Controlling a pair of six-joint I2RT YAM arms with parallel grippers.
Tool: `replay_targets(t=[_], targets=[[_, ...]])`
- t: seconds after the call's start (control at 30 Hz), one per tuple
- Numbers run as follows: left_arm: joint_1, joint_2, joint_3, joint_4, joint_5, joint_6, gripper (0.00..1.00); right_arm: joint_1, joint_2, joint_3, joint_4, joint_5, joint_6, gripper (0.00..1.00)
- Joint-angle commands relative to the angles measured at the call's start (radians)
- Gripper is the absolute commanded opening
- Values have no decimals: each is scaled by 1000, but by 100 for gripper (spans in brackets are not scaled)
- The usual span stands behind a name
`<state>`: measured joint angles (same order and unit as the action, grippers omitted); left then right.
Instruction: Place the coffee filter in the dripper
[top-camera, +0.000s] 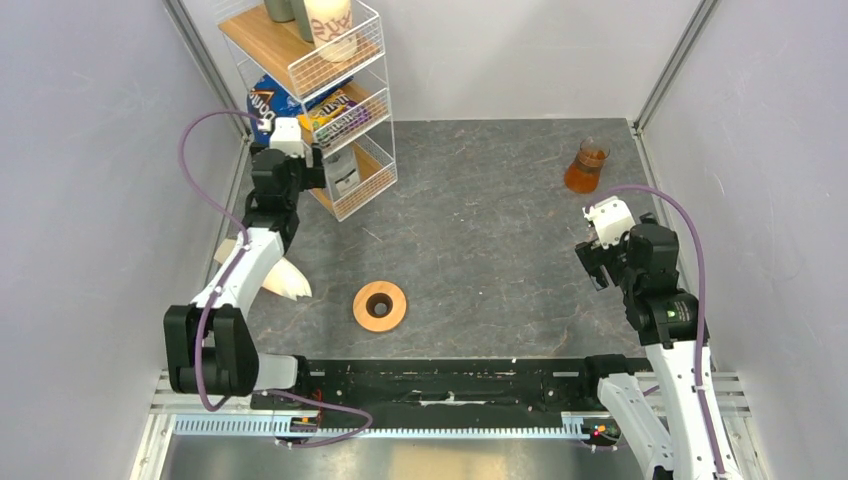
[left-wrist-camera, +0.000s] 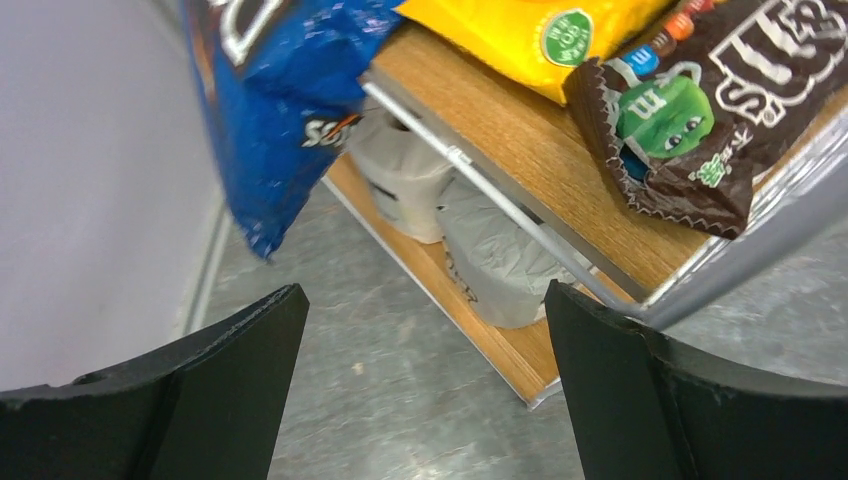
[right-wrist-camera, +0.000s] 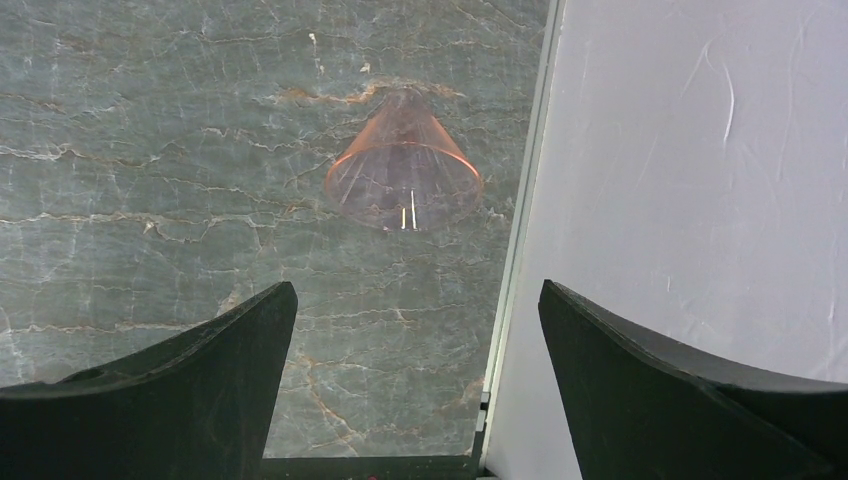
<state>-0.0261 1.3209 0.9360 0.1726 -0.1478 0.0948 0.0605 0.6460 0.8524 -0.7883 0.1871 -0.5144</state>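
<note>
The orange-brown dripper (top-camera: 380, 306) stands upright on the dark stone table, near the front middle, with nothing in it. A cream-white pile of stacked filters (top-camera: 288, 282) lies left of it, partly under my left arm. I cannot make out a single loose coffee filter in any view. My left gripper (top-camera: 310, 168) (left-wrist-camera: 423, 300) is open and empty, held up by the wire shelf, well away from the pile. My right gripper (top-camera: 597, 262) (right-wrist-camera: 417, 300) is open and empty at the right side, far from the dripper.
A wire shelf rack (top-camera: 345, 110) stands at the back left with snack bags (left-wrist-camera: 690, 100) and grey wrapped items (left-wrist-camera: 490, 250). A glass beaker of amber liquid (top-camera: 588, 166) (right-wrist-camera: 403, 178) stands at the back right by the wall (right-wrist-camera: 700, 200).
</note>
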Motion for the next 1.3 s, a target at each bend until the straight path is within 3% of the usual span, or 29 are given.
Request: replay_targets(t=[0.0, 0.43, 0.63, 0.73, 0.93, 1.13, 1.27], targets=[[-111, 77, 76, 120, 55, -8, 98, -2, 11, 33, 20, 19, 10, 99], [-291, 367, 332, 138, -19, 10, 98, -3, 65, 60, 21, 25, 18, 99], [-328, 415, 407, 100, -110, 0, 98, -4, 110, 80, 27, 22, 32, 99], [-328, 373, 406, 8, -149, -19, 98, -2, 149, 114, 18, -2, 66, 99], [-315, 147, 281, -189, -110, -40, 100, -3, 251, 233, -55, -105, 171, 99], [-305, -69, 210, -474, 23, -82, 100, -17, 400, 391, -144, -233, 215, 99], [-305, -154, 227, -671, 120, -124, 100, -93, 541, 505, -153, -325, 246, 99]])
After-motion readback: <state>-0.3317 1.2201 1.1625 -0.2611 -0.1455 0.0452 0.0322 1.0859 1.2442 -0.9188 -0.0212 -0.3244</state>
